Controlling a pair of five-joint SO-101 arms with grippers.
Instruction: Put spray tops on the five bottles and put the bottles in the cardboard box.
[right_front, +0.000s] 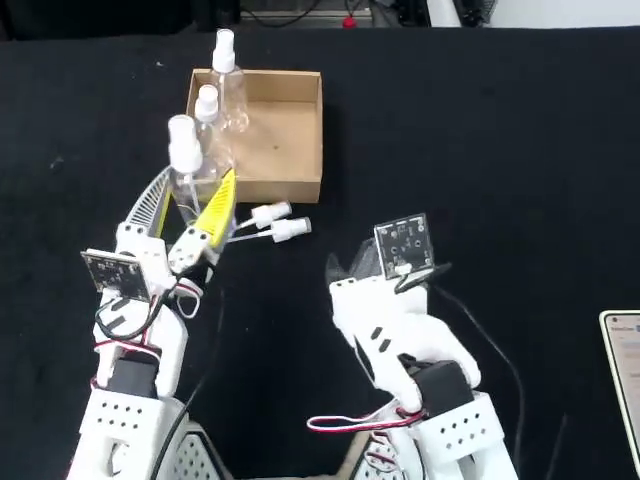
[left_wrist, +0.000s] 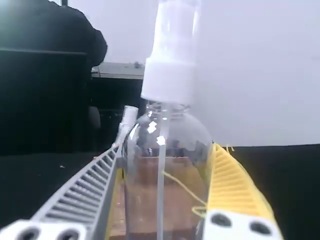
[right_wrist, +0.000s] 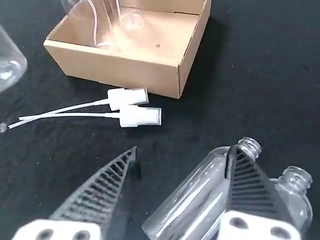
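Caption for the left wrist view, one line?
Left gripper grips an upright clear bottle with a white spray top on.

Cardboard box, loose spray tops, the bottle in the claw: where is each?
Box (right_front: 285, 188), high view, front wall.
Spray top (right_wrist: 140, 116), right wrist view, white head.
Bottle (left_wrist: 182, 150), left wrist view, clear body.

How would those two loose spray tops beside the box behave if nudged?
Probably very light: the spray tops are small plastic pieces. Their thin tubes look bendy, so likely floppy when lifted. Lying sideways on round caps, they may roll or skid.
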